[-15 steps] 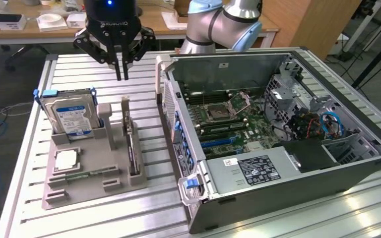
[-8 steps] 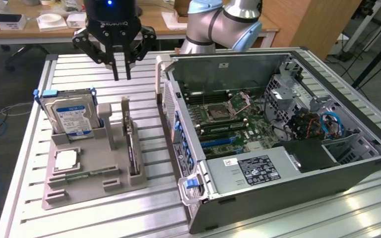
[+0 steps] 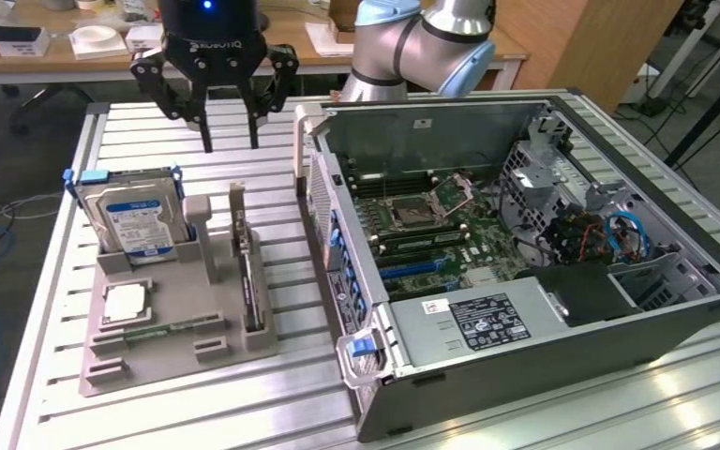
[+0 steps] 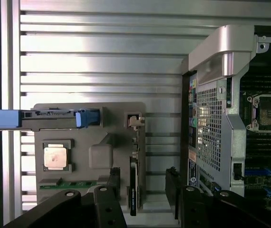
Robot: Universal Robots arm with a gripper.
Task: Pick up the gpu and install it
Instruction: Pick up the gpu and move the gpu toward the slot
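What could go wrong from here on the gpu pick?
1. The gpu stands on edge in a narrow tray slot; an off-centre grasp by the open gripper might tilt or jam it.
2. The case wall stands close beside the tray; a carried card could clip it.

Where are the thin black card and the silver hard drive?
Thin flat black gpu card (image 3: 251, 286): exterior view, its dark top edge.
Boxy silver hard drive (image 3: 142, 223): exterior view, its blue-white label.

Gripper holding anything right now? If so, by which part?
Nothing is held. The gripper has its fingers apart and empty; the gpu stands on edge in the gray holder.
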